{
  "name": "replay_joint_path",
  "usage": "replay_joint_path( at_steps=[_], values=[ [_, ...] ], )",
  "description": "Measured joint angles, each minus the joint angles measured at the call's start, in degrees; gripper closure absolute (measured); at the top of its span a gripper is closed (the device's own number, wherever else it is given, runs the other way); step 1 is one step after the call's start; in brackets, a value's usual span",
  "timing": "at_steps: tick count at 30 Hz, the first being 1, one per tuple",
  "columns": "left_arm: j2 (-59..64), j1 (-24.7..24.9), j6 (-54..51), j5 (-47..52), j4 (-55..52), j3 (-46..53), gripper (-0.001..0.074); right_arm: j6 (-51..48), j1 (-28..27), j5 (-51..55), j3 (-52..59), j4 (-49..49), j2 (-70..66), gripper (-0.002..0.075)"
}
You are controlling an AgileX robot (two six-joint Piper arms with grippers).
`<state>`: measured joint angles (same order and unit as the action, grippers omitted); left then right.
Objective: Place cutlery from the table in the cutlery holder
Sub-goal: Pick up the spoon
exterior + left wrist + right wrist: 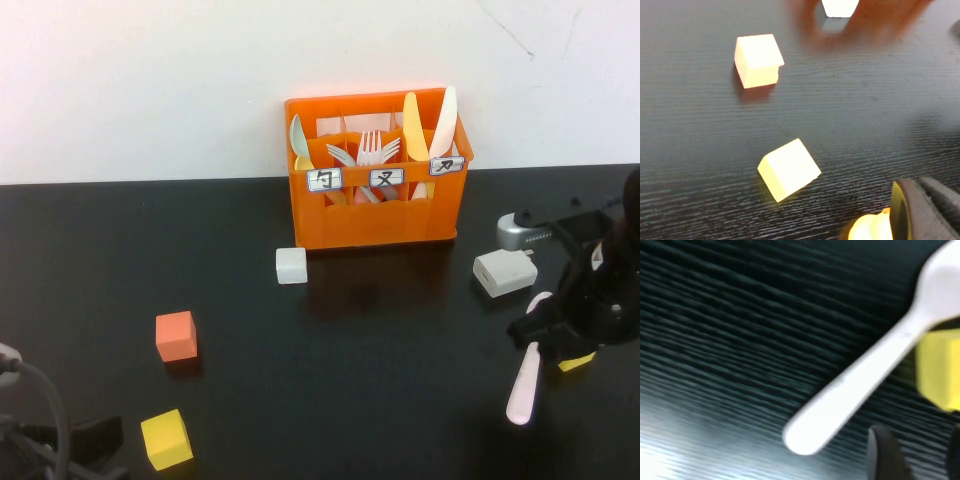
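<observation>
Reaching for the pale pink utensil [525, 385] lying on the desk [380, 350] at the right, well apart from the cutlery holder [375, 205]. Right gripper [560, 335] over its upper end, fingers parted, not yet grasping; left gripper [920, 210] parked near-left, fingers clenched on nothing. Next: closing on the handle, lifting, carrying to the crate.

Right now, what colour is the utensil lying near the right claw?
Pale pink utensil, best in the high view, beside the right claw.

My right gripper [562, 335] is matte black and blocky. My left gripper [920, 210] shows a dark rubbery finger beside a yellow-lit part, plus 1 grey cable.
</observation>
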<state>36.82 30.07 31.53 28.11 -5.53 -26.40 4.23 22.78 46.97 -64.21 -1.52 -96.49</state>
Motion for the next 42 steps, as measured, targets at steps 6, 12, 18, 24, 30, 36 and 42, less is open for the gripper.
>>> replay_joint_path(
  at_steps=[6,12,18,24,30,36,42],
  values=[
    [0.0,0.0,0.0,0.0,0.6,0.0,0.0736,-1.8,-0.1,-3.5,0.0,8.4,-1.7,0.0428],
    [0.0,0.0,0.0,-0.1,0.7,0.0,0.0737,0.1,-0.1,-5.1,0.0,7.6,-4.5,0.0424],
    [0.0,0.0,0.0,-0.1,0.7,0.0,0.0736,4.4,-0.1,-5.0,-1.0,2.4,-7.9,0.0424],
    [0.0,0.0,0.0,-0.2,0.7,0.0,0.0736,6.7,-0.1,-4.7,-4.3,1.1,-10.8,0.0424],
    [0.0,0.0,0.0,-0.2,0.7,0.0,0.0736,7.8,-0.1,-3.9,-6.7,0.0,-12.1,0.0424],
    [0.0,0.0,0.0,-0.2,1.0,0.0,0.0736,6.9,-0.1,-1.5,-7.2,-1.3,-14.2,0.0424],
    [0.0,0.0,0.0,-0.2,1.1,0.0,0.0736,5.6,1.6,-1.2,-7.4,-3.9,-14.3,0.0424]
  ],
)
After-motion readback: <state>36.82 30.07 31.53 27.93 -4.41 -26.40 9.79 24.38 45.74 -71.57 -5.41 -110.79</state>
